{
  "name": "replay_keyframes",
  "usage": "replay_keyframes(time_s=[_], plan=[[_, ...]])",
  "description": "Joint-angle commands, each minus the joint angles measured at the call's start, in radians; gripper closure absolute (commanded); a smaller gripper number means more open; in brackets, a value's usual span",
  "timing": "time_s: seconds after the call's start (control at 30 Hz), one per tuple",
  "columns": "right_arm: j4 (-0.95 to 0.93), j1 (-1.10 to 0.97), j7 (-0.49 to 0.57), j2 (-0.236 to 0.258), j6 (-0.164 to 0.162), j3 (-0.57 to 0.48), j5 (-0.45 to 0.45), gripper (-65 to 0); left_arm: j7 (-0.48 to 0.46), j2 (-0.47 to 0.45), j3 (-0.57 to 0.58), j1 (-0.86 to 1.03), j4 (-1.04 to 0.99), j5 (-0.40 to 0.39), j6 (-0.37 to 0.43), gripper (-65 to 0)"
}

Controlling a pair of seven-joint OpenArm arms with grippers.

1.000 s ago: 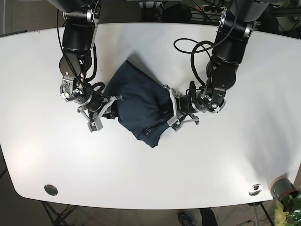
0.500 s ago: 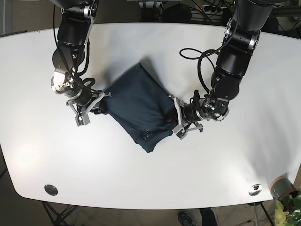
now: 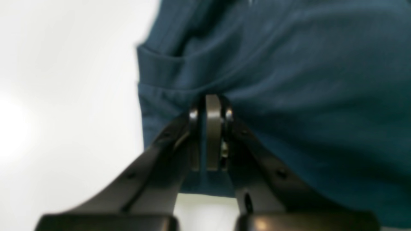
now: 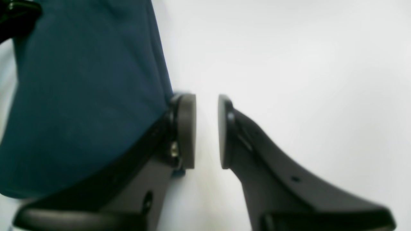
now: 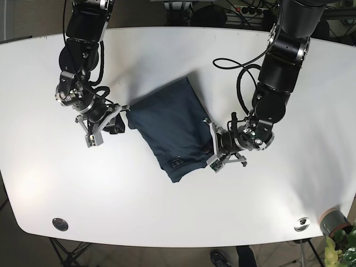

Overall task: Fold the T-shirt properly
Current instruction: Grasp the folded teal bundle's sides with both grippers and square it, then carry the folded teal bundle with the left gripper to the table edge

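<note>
- Left wrist view: left gripper (image 3: 210,134) pinched closed on a fold of the dark blue T-shirt (image 3: 289,80), fingers meeting with cloth bunched around the tips. Shirt spread from 12 o'clock round to 4 o'clock of the frame, a folded hem edge running at 10 o'clock of the fingertips. White table (image 3: 64,96) bare from 7 to 11 o'clock. Heavily blurred, so seams and finer creases not readable.
- Right wrist view: right gripper (image 4: 207,131) parted, a clear strip of white table (image 4: 289,64) between the two pads and no cloth in that gap. T-shirt (image 4: 80,89) at 9 to 11 o'clock, its edge lying against the outer side of the left-hand finger (image 4: 184,128). Other finger (image 4: 224,128) over bare table.
- Base view: T-shirt (image 5: 169,125) near the table's middle, a folded, slanted oblong running from 1 o'clock down to 7 o'clock. Left gripper (image 5: 214,150) at the shirt's 4 o'clock edge, clamped on the cloth there. Right gripper (image 5: 114,119) at the shirt's 9 o'clock corner, just beside the fabric. White table (image 5: 178,206) under everything; a round metal fitting (image 5: 60,224) near its 7 o'clock rim and another (image 5: 302,224) near 5 o'clock.
</note>
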Motion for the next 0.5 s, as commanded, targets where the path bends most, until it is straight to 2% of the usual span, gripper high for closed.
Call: replay_keyframes(time_s=[0.0, 0.13, 0.37, 0.47], plan=[[0.052, 0.007, 0.015, 0.007, 0.006, 0.001, 0.019, -10.9, -0.026, -0.001, -0.034, -0.013, 0.095, -0.015, 0.000, -0.6], [0.053, 0.000, 0.015, 0.007, 0.006, -0.003, 0.019, -10.9, -0.019, -0.001, -0.093, 0.057, 0.221, -0.013, 0.000, -0.6], [0.032, -0.029, 0.015, 0.003, 0.007, -0.011, 0.019, -10.9, 0.155, 0.006, -0.169, 0.126, 0.373, -0.013, 0.002, -0.6], [0.035, -0.049, 0.015, 0.003, 0.006, -0.069, 0.019, -10.9, 0.195, 0.020, -0.217, 0.152, 0.410, -0.015, 0.002, -0.6]])
